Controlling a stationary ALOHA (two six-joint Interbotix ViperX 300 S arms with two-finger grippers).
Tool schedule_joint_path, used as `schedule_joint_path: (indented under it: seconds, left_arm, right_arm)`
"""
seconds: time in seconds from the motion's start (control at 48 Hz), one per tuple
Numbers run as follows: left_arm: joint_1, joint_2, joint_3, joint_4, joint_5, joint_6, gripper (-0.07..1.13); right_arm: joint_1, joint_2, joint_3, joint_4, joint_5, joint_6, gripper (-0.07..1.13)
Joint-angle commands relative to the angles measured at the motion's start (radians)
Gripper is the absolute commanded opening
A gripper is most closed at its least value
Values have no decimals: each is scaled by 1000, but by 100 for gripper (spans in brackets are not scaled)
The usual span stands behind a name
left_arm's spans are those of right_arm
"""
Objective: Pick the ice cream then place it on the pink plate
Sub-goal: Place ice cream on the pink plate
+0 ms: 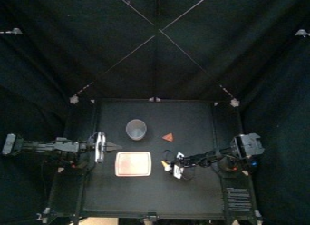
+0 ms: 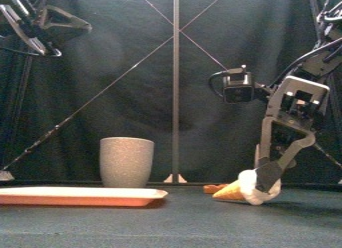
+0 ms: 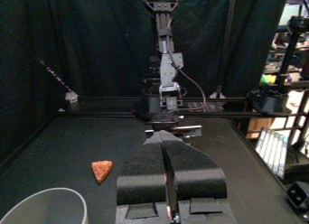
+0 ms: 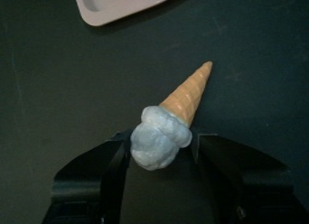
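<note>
The ice cream (image 4: 190, 92), a tan cone with a pale blue scoop, lies on the table right of the pink plate (image 1: 132, 164). My right gripper (image 4: 163, 141) is low over it, and its jaws press on both sides of the scoop. From the front, the ice cream (image 2: 245, 188) rests on the table under the right gripper (image 2: 271, 178), with the cone tip pointing toward the pink plate (image 2: 80, 196). My left gripper (image 3: 165, 137) is shut on nothing and hangs left of the plate, the left gripper (image 1: 100, 149) near the plate's back corner.
A tall grey speckled cup (image 1: 137, 129) stands behind the plate. A small red toy (image 1: 169, 137) lies to its right, behind the ice cream. The cup (image 2: 127, 162) sits behind the right part of the plate in the front view.
</note>
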Motion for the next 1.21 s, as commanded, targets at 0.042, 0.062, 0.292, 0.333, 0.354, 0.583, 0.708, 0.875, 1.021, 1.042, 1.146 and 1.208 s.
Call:
schedule_joint_path:
  seconds: [0.042, 0.062, 0.292, 0.333, 0.354, 0.583, 0.708, 0.875, 1.021, 1.042, 1.146, 1.208]
  left_arm:
    - [0, 3, -12, 2, -9, 0, -4]
    - [0, 3, -12, 2, -9, 0, -4]
    - [0, 3, -12, 2, -9, 0, -4]
    - [0, 3, -12, 0, -9, 0, -4]
    - [0, 3, -12, 2, -9, 0, -4]
    - [0, 3, -12, 2, -9, 0, -4]
    - [0, 3, -12, 2, -9, 0, -4]
    - [2, 2, -8, 2, -9, 0, -4]
    - [2, -3, -6, 2, -9, 0, -4]
    - [0, -3, -6, 2, -9, 0, -4]
    - [2, -8, -5, 2, -9, 0, -4]
    - [2, -12, -2, 2, -9, 0, -4]
  right_arm:
    - [-6, -3, -31, -3, -2, 0, 63]
    - [-8, -3, -34, -5, -2, 0, 61]
    - [-31, -46, -115, -34, 51, -5, 53]
    - [-35, -57, -144, -49, 55, -5, 53]
    - [-37, -60, -160, -57, 55, -5, 53]
    - [-63, 11, -383, -186, 55, -5, 53]
    - [-74, 103, -494, -247, 66, -8, 53]
    - [-74, 221, -614, -313, 78, -2, 53]
    - [-77, 284, -680, -318, 92, -2, 56]
    - [-77, 290, -686, -319, 94, -2, 58]
    - [-77, 319, -713, -319, 97, -2, 69]
    - [-77, 325, -721, -321, 101, -2, 78]
